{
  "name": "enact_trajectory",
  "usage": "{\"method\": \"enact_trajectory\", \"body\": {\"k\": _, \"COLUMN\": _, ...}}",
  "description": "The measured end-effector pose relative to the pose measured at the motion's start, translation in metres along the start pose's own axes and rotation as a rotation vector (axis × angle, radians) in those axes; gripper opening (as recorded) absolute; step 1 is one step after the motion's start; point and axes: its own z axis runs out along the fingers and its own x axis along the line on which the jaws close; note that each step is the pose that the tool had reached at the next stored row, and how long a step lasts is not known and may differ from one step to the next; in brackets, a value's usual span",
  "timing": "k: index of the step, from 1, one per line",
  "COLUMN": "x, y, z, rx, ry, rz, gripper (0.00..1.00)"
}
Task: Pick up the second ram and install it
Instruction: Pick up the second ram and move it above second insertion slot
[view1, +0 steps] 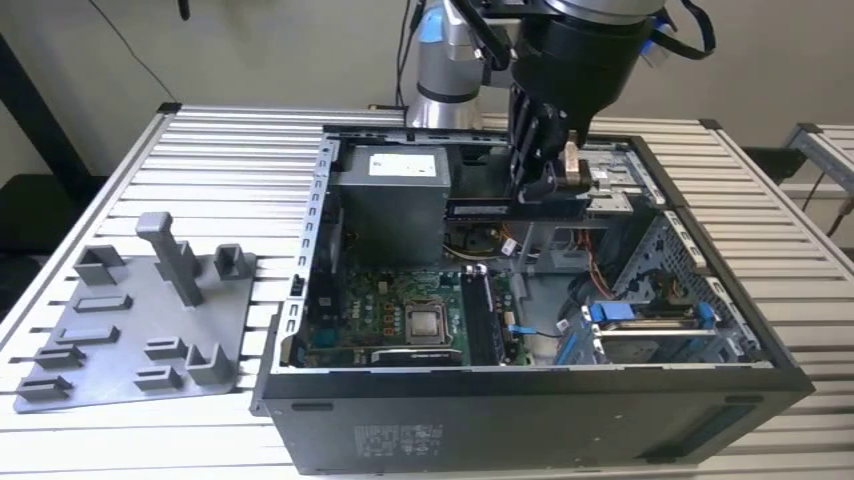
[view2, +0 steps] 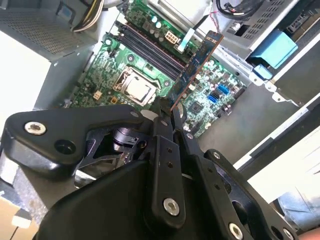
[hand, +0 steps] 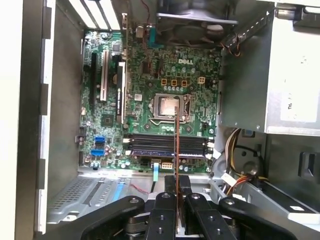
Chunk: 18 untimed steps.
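On the exterior view's left you see a grey tray lying on the slatted counter, with upright posts and low blocks standing on it. Just beside it, toward the middle, lies the open computer case.

Inside the case, a grey power supply sits at the far side. Nearer to the camera the green motherboard lies flat, with the square processor socket in it and the long dark memory slots beside the socket. On the exterior view's right, a blue bracket sits among metal drive bays and cables.

The tool hangs over the far part of the case, beside the power supply. Its fingers are closed narrow near the middle of the second ram, and the stick reaches out from them on both sides. In the second wrist view the tool clamps the stick, which is in the air above the board, apart from the slots. In the first wrist view the tool holds it edge-on, so you see it as a thin line across the slots.
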Motion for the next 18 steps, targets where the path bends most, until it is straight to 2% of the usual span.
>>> {"method": "enact_trajectory", "body": {"k": 18, "x": -0.0286, "y": -0.0012, "z": 0.0034, "rx": 0.0023, "ry": -0.0009, "rz": 0.035, "gripper": 0.14}}
